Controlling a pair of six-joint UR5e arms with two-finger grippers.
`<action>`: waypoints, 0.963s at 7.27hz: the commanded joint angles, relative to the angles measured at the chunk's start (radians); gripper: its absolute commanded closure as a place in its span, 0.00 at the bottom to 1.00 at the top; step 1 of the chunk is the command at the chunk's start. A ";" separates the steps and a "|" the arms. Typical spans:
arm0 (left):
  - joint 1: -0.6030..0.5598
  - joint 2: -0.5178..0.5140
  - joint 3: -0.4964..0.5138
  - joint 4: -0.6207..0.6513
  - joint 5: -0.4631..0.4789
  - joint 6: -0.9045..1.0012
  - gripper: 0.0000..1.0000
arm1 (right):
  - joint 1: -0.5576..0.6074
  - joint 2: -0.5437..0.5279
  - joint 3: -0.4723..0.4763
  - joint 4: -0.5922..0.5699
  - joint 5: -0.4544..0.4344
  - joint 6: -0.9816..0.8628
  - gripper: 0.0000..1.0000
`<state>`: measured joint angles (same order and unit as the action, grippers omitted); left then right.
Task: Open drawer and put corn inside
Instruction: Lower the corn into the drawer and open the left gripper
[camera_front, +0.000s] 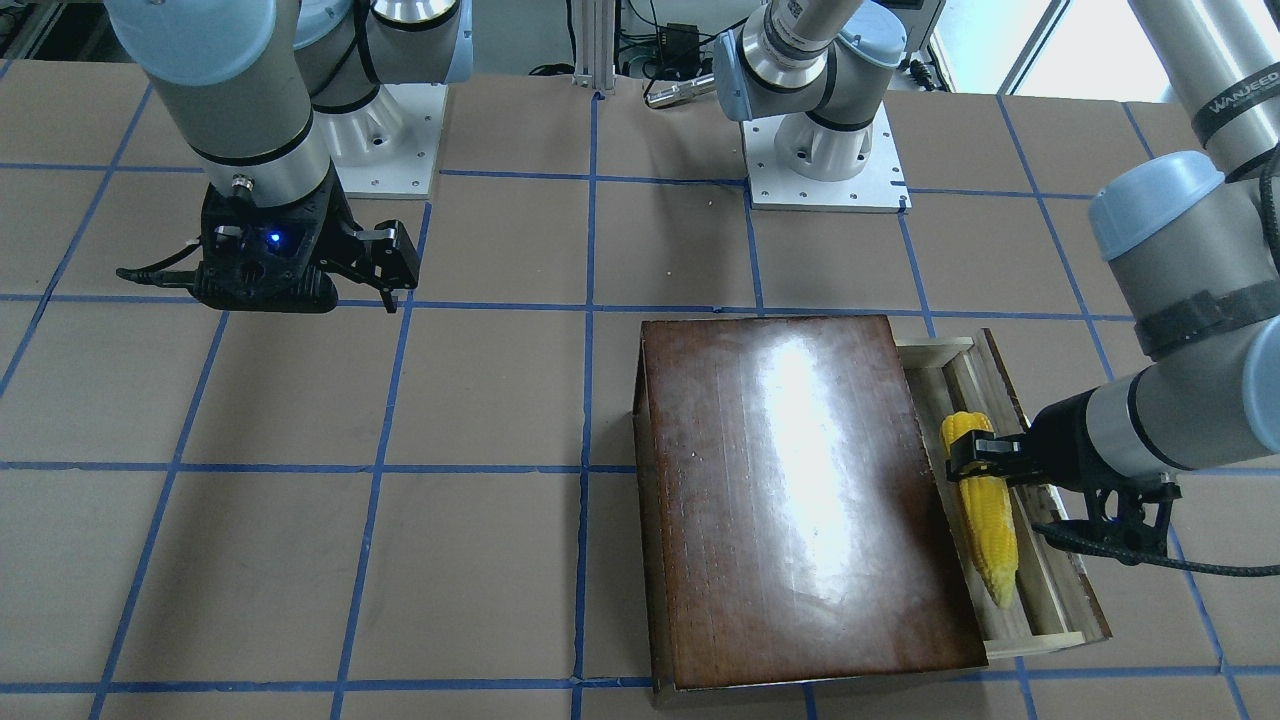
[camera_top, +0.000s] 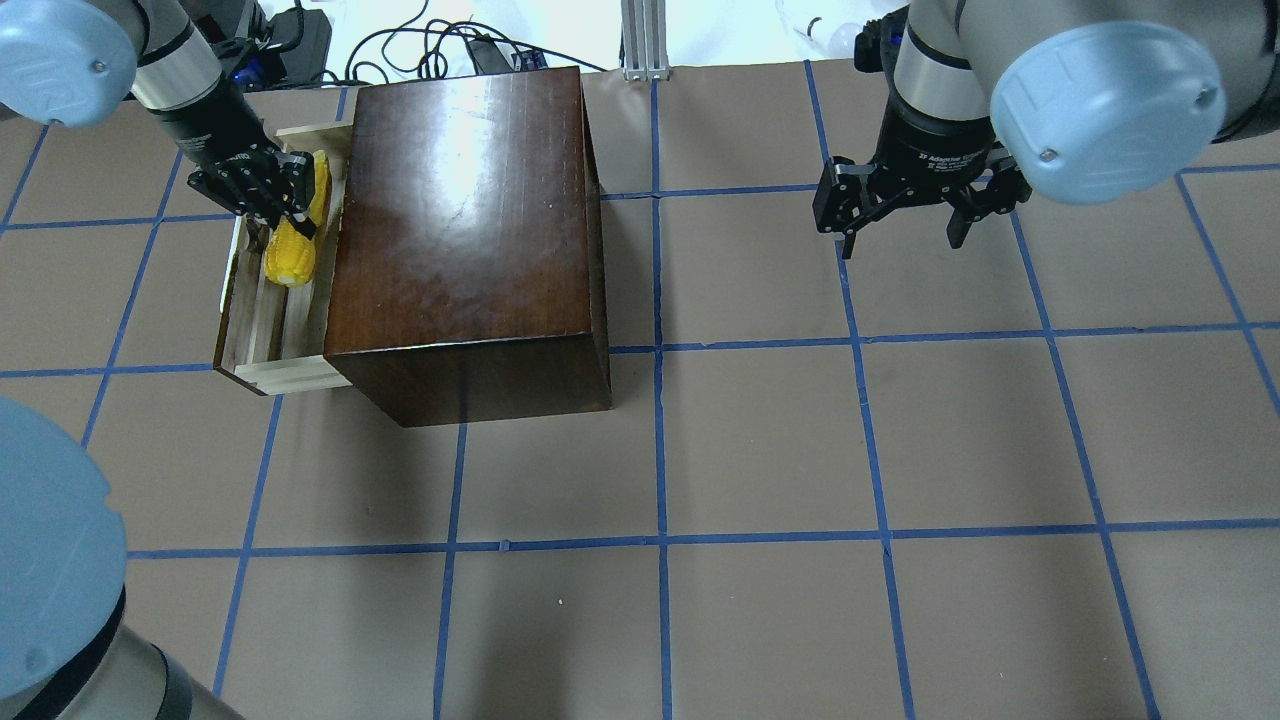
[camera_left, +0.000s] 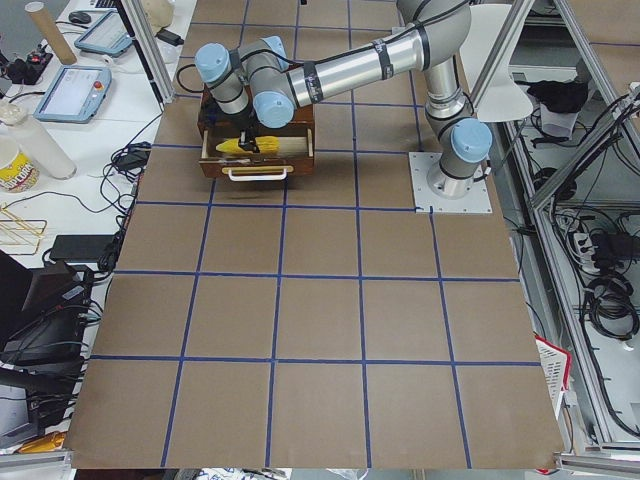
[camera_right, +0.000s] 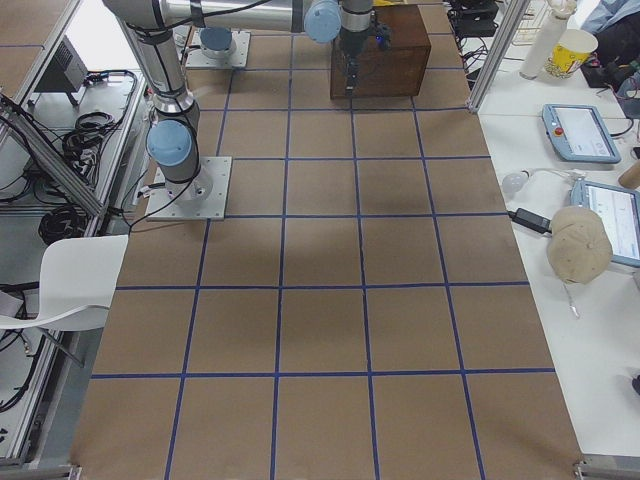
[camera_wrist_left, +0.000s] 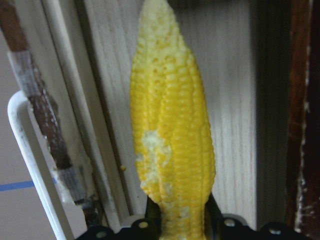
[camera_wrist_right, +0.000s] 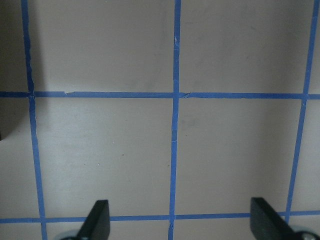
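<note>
Left wrist-mounted view: the left tool (camera_front: 972, 455) is clenched on the thick end of the corn (camera_wrist_left: 172, 150), which lies lengthwise in the open drawer (camera_front: 1035, 643). If let go askew, it may roll or ride the rim and jam closing. The corn is bright yellow and tapered, with one pale scuff. The right tool (camera_top: 900, 240) hangs released over the bench (camera_top: 760, 420).

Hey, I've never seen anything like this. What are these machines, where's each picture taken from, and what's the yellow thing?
Two robot arms are bolted to a table taped in blue squares. Four pictures come from fixed cameras: facing the robot, above and behind it, and at each table end. The two close-ups come from wrist cameras. A dark wooden box stands with its drawer pulled out. The left tool is shut on a toy corn cob, held in that drawer. The right tool hangs open above the table.
</note>
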<state>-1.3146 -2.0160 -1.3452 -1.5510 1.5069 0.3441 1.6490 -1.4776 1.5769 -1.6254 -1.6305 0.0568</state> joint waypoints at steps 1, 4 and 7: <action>-0.005 0.016 0.005 -0.003 0.001 -0.004 0.00 | 0.000 0.000 0.000 0.001 0.000 0.000 0.00; -0.011 0.086 0.078 -0.036 0.010 -0.020 0.00 | 0.000 0.000 0.000 -0.001 0.000 0.000 0.00; -0.059 0.153 0.127 -0.122 -0.005 -0.083 0.00 | 0.000 0.000 0.000 0.001 0.000 0.000 0.00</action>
<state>-1.3405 -1.8955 -1.2300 -1.6309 1.5123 0.2837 1.6490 -1.4776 1.5769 -1.6256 -1.6306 0.0567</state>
